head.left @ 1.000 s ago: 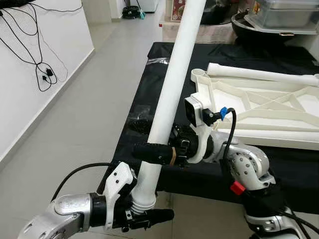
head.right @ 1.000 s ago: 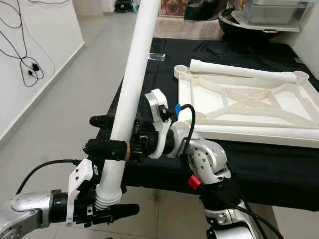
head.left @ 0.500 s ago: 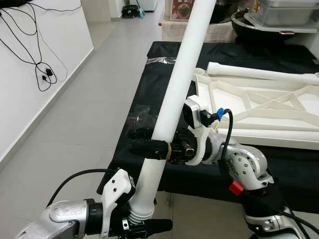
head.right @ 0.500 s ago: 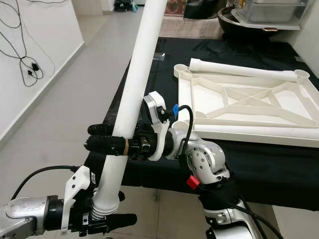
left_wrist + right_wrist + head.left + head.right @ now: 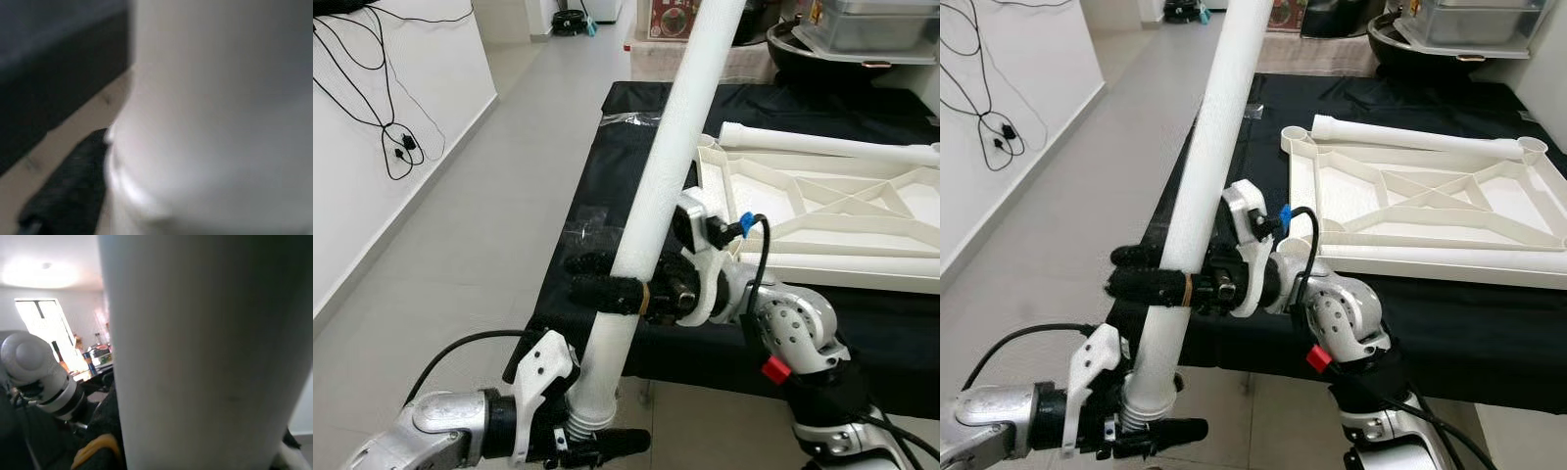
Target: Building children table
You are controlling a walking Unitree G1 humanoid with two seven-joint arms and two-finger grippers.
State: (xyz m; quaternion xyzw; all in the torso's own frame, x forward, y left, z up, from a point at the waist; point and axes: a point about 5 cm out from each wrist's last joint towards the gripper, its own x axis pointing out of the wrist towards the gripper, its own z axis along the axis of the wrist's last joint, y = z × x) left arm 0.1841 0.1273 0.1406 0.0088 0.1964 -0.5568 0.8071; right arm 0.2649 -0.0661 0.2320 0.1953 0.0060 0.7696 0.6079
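Long white table leg, tilted, rising from lower left to upper right beside the black-draped table. Left gripper clamped on the leg's ribbed threaded lower end; right gripper clamped across the shaft higher up, fingers on either side. White ribbed tabletop lying underside up on the cloth, a second leg along its far edge. Black cables against the left wall

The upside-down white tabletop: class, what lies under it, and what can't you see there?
The white tabletop lies on a black cloth that covers the table; one white leg is laid along its far edge. What the cloth rests on is covered.
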